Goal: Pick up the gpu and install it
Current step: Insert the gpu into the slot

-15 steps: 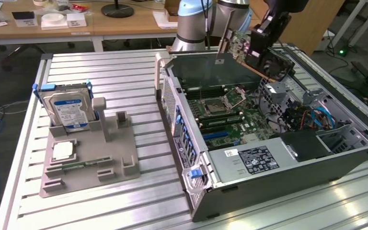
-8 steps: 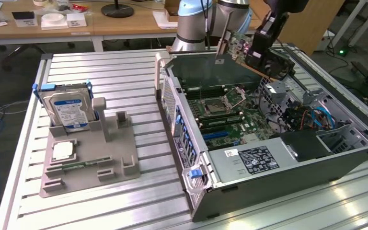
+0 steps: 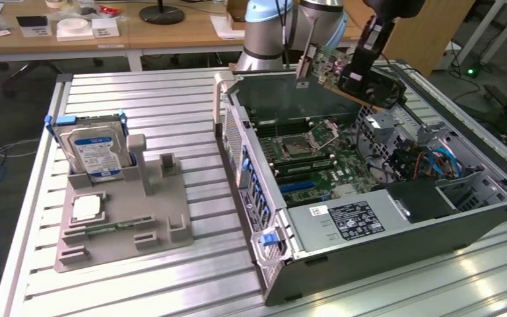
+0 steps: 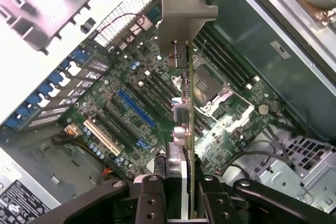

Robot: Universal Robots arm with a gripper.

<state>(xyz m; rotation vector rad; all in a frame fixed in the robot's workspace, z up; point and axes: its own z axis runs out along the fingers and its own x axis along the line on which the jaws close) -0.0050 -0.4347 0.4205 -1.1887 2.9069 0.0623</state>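
Exterior view: gripper [image 3: 360,71] pinches the gpu [image 3: 329,66]. The card hangs tilted in the air over the far end of the open computer case [image 3: 245,165], above the motherboard [image 3: 315,158] and clear of it. The case lies on the slatted table [image 3: 148,99], toward the edge at the exterior view's right. A hard drive [image 3: 95,150] stands in a grey holder [image 3: 148,224] near the opposite edge.

Wrist view: gripper [image 4: 181,198] is clamped on both faces of the gpu [image 4: 184,108], seen edge-on, with its metal bracket [image 4: 181,9] at the end away from the gripper. The motherboard [image 4: 131,77] lies beneath. A blue slot [image 4: 135,107] sits beside the card's line, apart from it.
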